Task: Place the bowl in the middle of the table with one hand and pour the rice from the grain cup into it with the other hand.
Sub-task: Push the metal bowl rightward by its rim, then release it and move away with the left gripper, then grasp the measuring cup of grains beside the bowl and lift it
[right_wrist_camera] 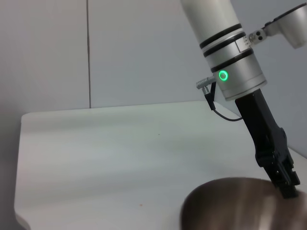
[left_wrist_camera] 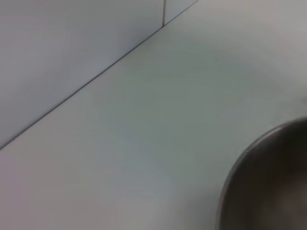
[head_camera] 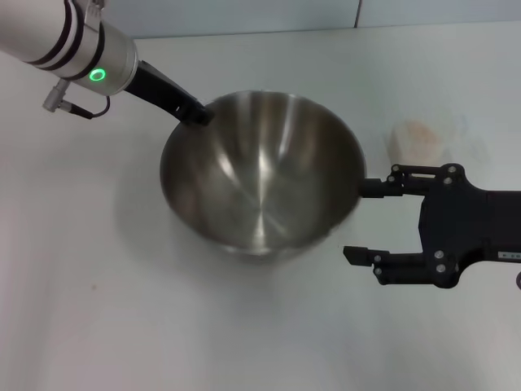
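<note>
Letting go of the far-left rim of the bowl (head_camera: pixel 262 181), the left gripper (head_camera: pixel 195 112) is opening its fingers at the thin steel edge; the bowl sits near mid-counter (head_camera: pixel 98 309). Rigid, slick metal likely handles best by its rim. The right gripper (head_camera: pixel 358 221) hovers spread open beside the bowl, near the cup (head_camera: pixel 419 140) of rice. No readable writing shows.

left arm (head_camera: pixel 77 50): silver, black bands, green ring light, grey cable | right gripper (head_camera: pixel 362 221): black, screwed
</note>
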Robot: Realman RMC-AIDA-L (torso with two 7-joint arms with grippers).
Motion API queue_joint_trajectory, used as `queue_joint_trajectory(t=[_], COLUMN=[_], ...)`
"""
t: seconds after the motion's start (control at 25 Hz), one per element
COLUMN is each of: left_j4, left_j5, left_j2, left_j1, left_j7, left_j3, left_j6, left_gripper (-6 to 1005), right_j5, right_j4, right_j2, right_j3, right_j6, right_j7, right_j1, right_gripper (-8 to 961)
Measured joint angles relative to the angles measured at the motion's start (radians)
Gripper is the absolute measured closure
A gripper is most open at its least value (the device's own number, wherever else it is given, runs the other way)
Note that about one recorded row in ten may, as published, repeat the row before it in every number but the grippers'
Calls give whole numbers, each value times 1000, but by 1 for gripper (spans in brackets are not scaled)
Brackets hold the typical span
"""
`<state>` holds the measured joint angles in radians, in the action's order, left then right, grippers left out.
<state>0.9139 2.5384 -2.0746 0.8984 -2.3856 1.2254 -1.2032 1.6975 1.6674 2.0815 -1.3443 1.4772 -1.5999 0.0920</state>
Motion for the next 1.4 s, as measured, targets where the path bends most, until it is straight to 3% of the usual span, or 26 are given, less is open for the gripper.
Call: queue_joint_trajectory(t=[0.16, 0.36, 0.4, 0.6, 0.84, 1.04, 1.32, 1.4], left_j4=[13, 132, 200, 287, 325, 338, 425, 416], left_j5=[6, 5, -7, -116, -227, -234, -378, -387], left_j2=[2, 5, 5, 11, 12, 11, 9, 12], left_j1=[-22, -76, -113, -167, -233, -260, -342, -339], left_j7=[0, -3, -5, 13, 131, 174, 271, 266], left_j3=[29, 30, 27, 6, -20, -37, -58, -65], left_j6=[42, 68, 86, 69, 51, 54, 52, 29], left_gripper=[697, 545, 514, 284, 187, 186, 190, 190], right_j5=[-2, -12, -12, -12, -12, -12, -10, -10], right_j4=[0, 0, 0, 0, -3, -11, -29, -33], right_j2=[1, 0, 0, 0, 0, 0, 0, 0], right_j3=[-1, -1, -1, -2, -4, -2, 6, 7], right_j6=[0, 1, 1, 2, 2, 2, 2, 2], right_j7=[0, 0, 0, 0, 0, 0, 0, 0], right_j1=[0, 1, 1, 2, -6, -24, -43, -45], right_gripper=[209, 209, 209, 209, 209, 209, 209, 209])
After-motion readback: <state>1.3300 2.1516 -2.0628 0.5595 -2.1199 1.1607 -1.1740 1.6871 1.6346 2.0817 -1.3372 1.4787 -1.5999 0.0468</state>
